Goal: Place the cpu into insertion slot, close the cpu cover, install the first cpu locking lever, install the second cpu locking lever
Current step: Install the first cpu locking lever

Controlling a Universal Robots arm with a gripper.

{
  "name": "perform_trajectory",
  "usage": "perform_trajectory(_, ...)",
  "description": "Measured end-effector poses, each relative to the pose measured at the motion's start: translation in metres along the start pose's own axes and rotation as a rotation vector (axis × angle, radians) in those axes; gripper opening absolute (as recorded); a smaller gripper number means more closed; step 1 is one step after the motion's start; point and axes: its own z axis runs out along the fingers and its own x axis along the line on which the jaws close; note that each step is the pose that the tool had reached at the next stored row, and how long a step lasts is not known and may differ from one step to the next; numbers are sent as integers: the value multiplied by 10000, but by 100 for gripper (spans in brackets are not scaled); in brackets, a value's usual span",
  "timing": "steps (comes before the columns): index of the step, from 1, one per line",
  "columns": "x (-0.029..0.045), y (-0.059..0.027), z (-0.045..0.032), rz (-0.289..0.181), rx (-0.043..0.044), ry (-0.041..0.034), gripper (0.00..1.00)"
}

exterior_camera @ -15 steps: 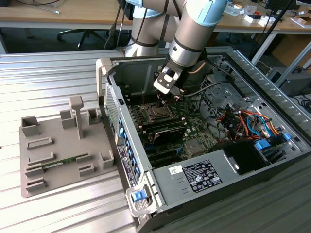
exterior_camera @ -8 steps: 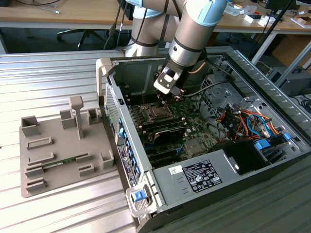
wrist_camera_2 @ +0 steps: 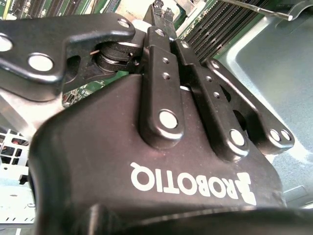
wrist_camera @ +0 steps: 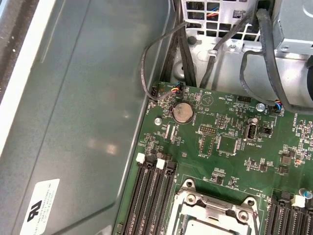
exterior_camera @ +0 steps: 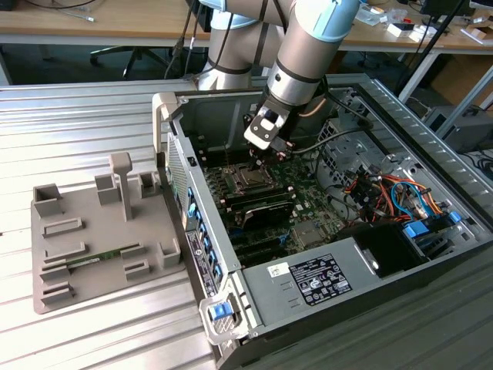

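In the exterior view my gripper (exterior_camera: 258, 163) reaches down into the open computer case and hangs just above the insertion slot (exterior_camera: 248, 179) on the green board. Its fingers (wrist_camera_2: 157, 34) are pressed together in the second wrist view, so the gripper (wrist_camera_2: 162, 11) is shut, and I see nothing held between them. In the first wrist view the cpu cover (wrist_camera: 215, 208), a silver frame, lies flat over the slot. The light metal top of the cpu (wrist_camera: 205, 229) shows through its square hole.
Long black memory slots (wrist_camera: 151, 196) flank the socket, and black cables (wrist_camera: 161, 63) run along the case wall. A coin battery (wrist_camera: 182, 112) sits on the board. The power supply (exterior_camera: 316, 277) fills the case's near end. A grey fixture tray (exterior_camera: 92, 231) lies at the exterior view's left.
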Motion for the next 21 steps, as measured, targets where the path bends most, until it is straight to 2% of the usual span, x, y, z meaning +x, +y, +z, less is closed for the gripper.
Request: perform_trajectory(21, 0, 0, 0, -254, 11, -19, 10)
